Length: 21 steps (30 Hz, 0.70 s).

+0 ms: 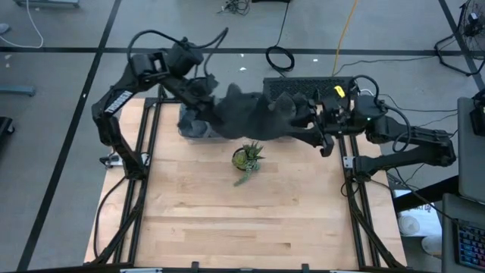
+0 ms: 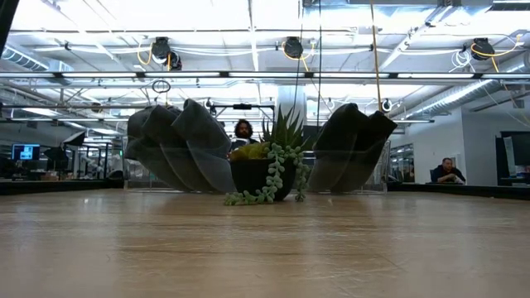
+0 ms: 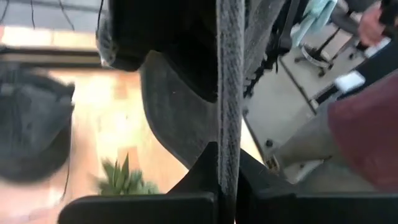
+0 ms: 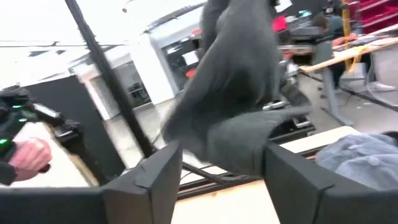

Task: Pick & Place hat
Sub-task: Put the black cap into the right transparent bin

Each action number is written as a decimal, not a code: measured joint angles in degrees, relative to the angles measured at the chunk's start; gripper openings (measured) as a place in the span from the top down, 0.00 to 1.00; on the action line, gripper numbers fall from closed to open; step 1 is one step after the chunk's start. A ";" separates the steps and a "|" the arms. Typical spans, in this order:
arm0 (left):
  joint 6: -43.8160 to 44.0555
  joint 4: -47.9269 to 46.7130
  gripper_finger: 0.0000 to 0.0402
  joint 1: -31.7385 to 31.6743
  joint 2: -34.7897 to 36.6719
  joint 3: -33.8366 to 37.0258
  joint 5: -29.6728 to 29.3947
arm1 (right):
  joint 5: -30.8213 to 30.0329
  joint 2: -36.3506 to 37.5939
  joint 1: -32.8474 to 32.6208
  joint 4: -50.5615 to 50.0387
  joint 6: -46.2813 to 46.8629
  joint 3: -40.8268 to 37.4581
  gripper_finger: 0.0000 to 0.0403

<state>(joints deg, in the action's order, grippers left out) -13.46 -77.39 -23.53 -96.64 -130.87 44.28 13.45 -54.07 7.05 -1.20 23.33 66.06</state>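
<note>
At the far left of the surface (image 1: 227, 220), the left hand (image 3: 229, 186) is closed on the brim of the hat (image 1: 250, 115); in the left wrist view the brim edge is clamped between the two fingers (image 3: 199, 171). More hats lie in a clear bin at the far edge, below this hand. The held hat is suspended above the far edge of the surface, between the two arms, behind the small potted plant (image 1: 247, 159). At the far right, the right hand (image 4: 221, 171) is spread apart, with hat fabric hanging in the gap between its fingers (image 4: 155, 168) and not pinched.

Hazards judged from this state:
- With only one edge clamped, the hat may sag or swing and brush the plant when carried.
- A thin brim grip may slip under the hat's weight.
- Fabric may snag on the open right fingers if they are not withdrawn clear.

The long axis of the hat runs left to right, roughly parallel to the far edge. The direction of the crown opening cannot be determined.
</note>
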 joint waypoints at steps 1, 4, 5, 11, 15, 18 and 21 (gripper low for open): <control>-1.03 -2.00 0.98 -0.47 0.54 0.01 -0.31 | -0.70 -0.34 0.02 0.12 0.04 0.00 0.48; -3.00 -6.37 0.98 -1.48 1.87 0.02 -1.65 | -2.95 -1.85 -0.04 1.93 0.03 0.00 0.46; -3.64 -7.56 0.98 -1.88 2.14 0.02 -1.67 | -3.01 -2.61 -0.04 3.17 0.05 0.02 0.46; -6.72 -13.12 0.98 -1.82 2.63 0.07 -2.38 | -3.02 -8.68 0.03 13.64 2.98 0.04 0.47; -7.51 -12.69 0.98 -0.70 2.86 0.07 -3.06 | -3.05 -11.49 0.79 15.59 2.80 0.04 0.47; -7.40 -12.73 0.98 0.00 2.75 0.07 -3.48 | -3.20 -12.77 1.25 15.55 2.19 0.04 0.47; -7.40 -12.69 0.98 0.65 2.78 0.07 -4.10 | -4.32 -13.18 1.22 16.63 0.77 0.04 0.47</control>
<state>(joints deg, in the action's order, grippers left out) -20.86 -90.08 -22.88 -93.86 -130.80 40.18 9.13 -67.24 8.27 15.43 24.09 66.11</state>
